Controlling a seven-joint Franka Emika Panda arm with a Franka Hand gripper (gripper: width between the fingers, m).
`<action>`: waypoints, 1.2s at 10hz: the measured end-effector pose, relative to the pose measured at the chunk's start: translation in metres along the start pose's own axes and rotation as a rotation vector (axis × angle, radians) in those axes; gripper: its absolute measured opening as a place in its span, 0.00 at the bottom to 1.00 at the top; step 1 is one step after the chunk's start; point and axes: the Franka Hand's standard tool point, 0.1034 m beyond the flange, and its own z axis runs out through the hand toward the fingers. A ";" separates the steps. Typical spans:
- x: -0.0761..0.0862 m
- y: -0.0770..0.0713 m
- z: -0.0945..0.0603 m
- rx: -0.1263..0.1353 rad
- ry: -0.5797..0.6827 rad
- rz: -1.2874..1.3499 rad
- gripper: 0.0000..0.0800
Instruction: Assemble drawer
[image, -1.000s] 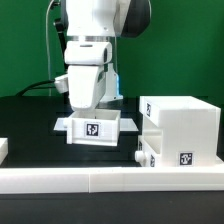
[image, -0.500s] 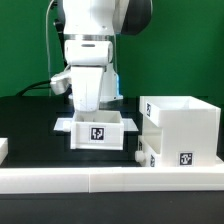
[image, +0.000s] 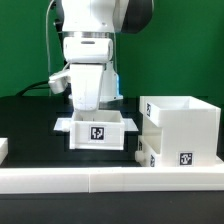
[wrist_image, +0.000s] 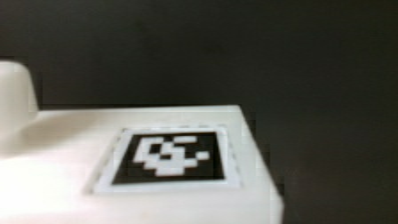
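A small white open drawer box (image: 98, 133) with a black marker tag on its front is held by my gripper above the black table in the middle of the exterior view. My gripper (image: 97, 110) reaches down into its open top from above. The fingertips are hidden behind the box's wall, and the box has moved with the hand. The wrist view shows a white face of the box (wrist_image: 173, 157) with its tag very close, with no fingers in sight. The large white drawer housing (image: 185, 125) stands at the exterior view's right, apart from the box.
A small white part (image: 147, 156) sits against the housing's lower front corner. A thin flat white lip (image: 62, 124) shows beside the box's base. A white ledge (image: 100, 180) runs along the front, with a white piece (image: 3, 148) at the left edge.
Between one second and half a second ago, the gripper and the small box shifted together slightly toward the exterior view's right and front. Since then nothing has moved.
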 end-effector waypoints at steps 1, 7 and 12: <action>0.004 0.003 0.000 0.008 0.000 -0.003 0.05; 0.019 0.017 0.001 0.018 0.009 -0.043 0.05; 0.032 0.015 0.003 0.021 0.014 -0.103 0.05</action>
